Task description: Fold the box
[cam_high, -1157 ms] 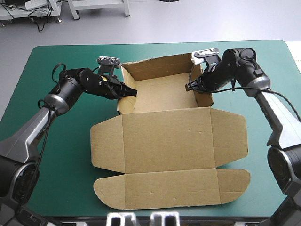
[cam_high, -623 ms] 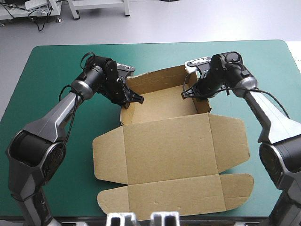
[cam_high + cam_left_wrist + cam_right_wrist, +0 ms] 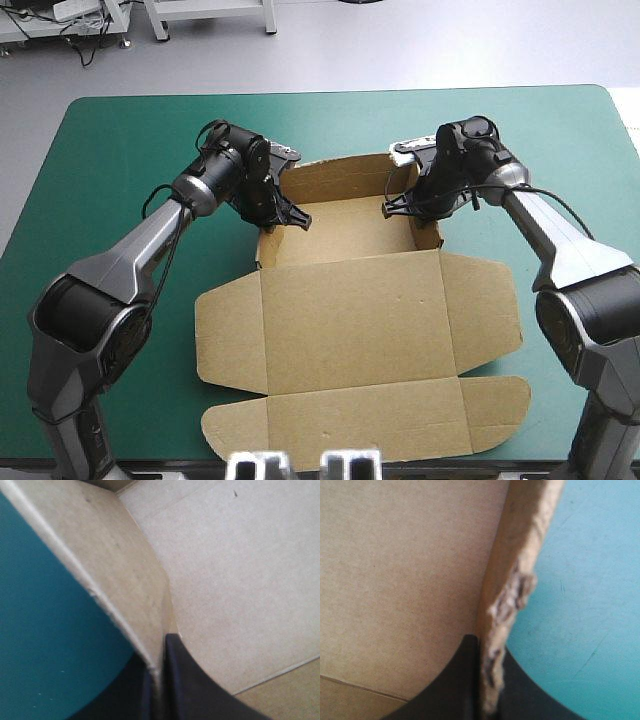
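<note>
Teal-green bench (image 3: 100,150): we're clamping black-finned left tool (image 3: 292,216) and right tool (image 3: 398,205) on brown cardboard box (image 3: 350,310) walls; uneven pull risks tearing frayed right wall (image 3: 512,595).

Box wall held by the right gripper (image 3: 483,680)
A raised wall of the brown box (image 3: 395,575) is clamped between the black fingers (image 3: 452,692), one set inside and one outside over the teal-green tabletop (image 3: 590,605); the wall's edge is seen frayed just ahead of them.

Brown box (image 3: 350,320), teal-green cover (image 3: 110,150)
</note>
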`<action>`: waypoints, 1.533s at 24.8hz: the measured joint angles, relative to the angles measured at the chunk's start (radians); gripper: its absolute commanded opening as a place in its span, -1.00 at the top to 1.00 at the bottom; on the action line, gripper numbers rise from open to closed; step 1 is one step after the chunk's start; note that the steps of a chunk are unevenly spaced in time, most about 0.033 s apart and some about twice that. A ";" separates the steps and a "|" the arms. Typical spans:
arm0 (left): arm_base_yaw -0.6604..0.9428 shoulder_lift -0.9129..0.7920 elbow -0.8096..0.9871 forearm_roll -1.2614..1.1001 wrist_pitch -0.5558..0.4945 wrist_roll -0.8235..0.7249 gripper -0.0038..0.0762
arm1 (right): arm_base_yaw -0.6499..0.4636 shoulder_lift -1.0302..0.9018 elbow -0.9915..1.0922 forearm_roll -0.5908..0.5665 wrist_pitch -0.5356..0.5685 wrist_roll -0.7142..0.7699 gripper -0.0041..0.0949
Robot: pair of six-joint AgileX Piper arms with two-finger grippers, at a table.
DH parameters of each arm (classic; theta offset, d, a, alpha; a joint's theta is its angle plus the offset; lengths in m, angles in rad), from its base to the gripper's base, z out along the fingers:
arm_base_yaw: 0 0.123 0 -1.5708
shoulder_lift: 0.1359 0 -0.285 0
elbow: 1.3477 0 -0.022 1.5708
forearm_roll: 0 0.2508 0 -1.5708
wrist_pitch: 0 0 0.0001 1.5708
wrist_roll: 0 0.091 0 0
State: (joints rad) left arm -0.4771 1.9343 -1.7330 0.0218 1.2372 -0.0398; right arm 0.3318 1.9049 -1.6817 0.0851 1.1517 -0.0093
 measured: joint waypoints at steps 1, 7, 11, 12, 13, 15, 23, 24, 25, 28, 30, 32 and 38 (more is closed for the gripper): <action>0.000 0.000 0.000 0.000 0.000 0.000 0.92 | 0.000 0.000 0.000 0.000 0.001 -0.004 0.96; 0.000 0.000 -0.008 -0.010 0.003 0.025 0.39 | 0.000 0.000 -0.001 0.002 0.026 -0.054 0.63; 0.000 0.000 -0.024 -0.022 0.013 0.052 -0.18 | 0.000 0.000 -0.001 0.000 0.052 -0.098 0.02; 0.000 0.000 -0.030 -0.022 0.013 0.054 -0.25 | 0.000 0.000 -0.001 0.003 0.065 -0.106 -0.16; 0.000 -0.001 -0.038 -0.022 0.012 0.057 -0.33 | 0.001 0.000 -0.001 0.006 0.070 -0.111 -0.45; 0.000 -0.017 -0.059 -0.022 0.005 0.057 -0.33 | 0.004 -0.002 -0.002 0.014 0.073 -0.118 -0.61; 0.000 -0.199 -0.100 0.105 0.007 0.057 -0.24 | 0.010 -0.143 -0.131 -0.016 0.082 -0.130 -0.61; 0.000 -0.229 -0.100 0.097 0.009 0.057 -0.10 | 0.010 -0.163 -0.136 -0.016 0.083 -0.138 -0.61; 0.000 -0.285 -0.096 0.077 0.011 0.066 0.00 | 0.010 -0.193 -0.141 -0.018 0.088 -0.147 -0.60; -0.001 -0.395 -0.070 0.055 0.012 0.099 0.35 | 0.010 -0.235 -0.141 -0.022 0.093 -0.152 -0.60; -0.001 -0.482 -0.034 0.068 0.013 0.118 0.61 | 0.010 -0.251 -0.141 -0.023 0.093 -0.153 -0.60; -0.001 -0.563 0.020 0.097 0.013 0.127 0.81 | 0.010 -0.254 -0.141 -0.023 0.093 -0.155 -0.60; -0.001 -0.837 0.272 0.128 0.013 0.128 0.93 | 0.010 -0.251 -0.141 -0.024 0.093 -0.157 -0.58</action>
State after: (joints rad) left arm -0.4782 1.0976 -1.4611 0.1499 1.2498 0.0880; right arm 0.3417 1.6536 -1.8230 0.0614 1.2448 -0.1663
